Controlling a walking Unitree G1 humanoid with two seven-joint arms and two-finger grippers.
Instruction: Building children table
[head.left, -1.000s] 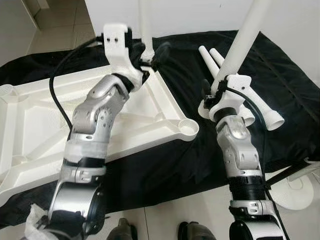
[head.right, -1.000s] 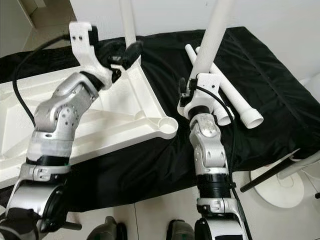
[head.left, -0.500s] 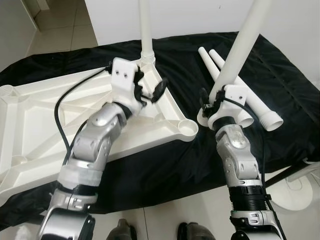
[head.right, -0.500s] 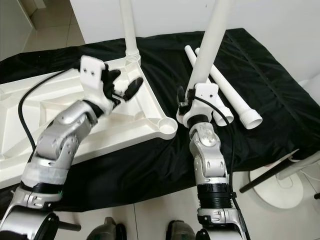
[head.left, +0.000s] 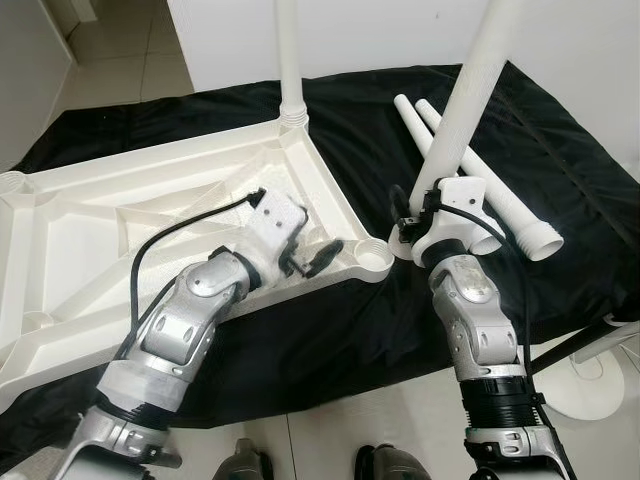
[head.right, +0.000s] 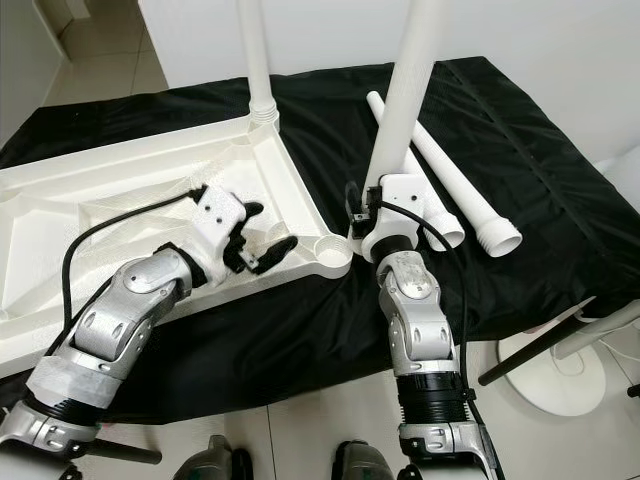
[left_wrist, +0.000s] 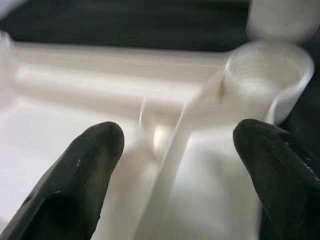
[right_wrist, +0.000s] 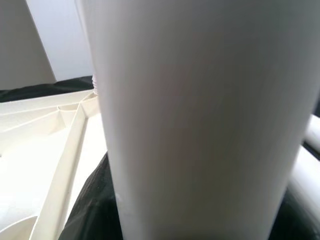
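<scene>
The white plastic tabletop (head.left: 120, 200) lies upside down on a black cloth. One white leg (head.left: 290, 60) stands upright in its far corner socket. My left gripper (head.left: 320, 255) hovers open over the near right rim, beside the empty corner socket (head.left: 376, 256). In the left wrist view its black fingers (left_wrist: 75, 180) spread either side of a rib, and the socket (left_wrist: 265, 75) lies just ahead. My right gripper (head.left: 412, 212) is shut on a second leg (head.left: 470, 90), held nearly upright with its lower end just right of that socket. Up close in the right wrist view is this leg (right_wrist: 200, 120).
Two loose legs (head.left: 505, 205) lie on the black cloth (head.left: 560, 150) behind my right arm. A white round stand base (head.left: 590, 385) and a dark rod sit on the floor at the right. A white wall runs behind the cloth.
My left gripper has left the upright far-corner leg and drawn back down to the near right rim by the empty socket. The right arm and its leg have shifted slightly toward that socket.
</scene>
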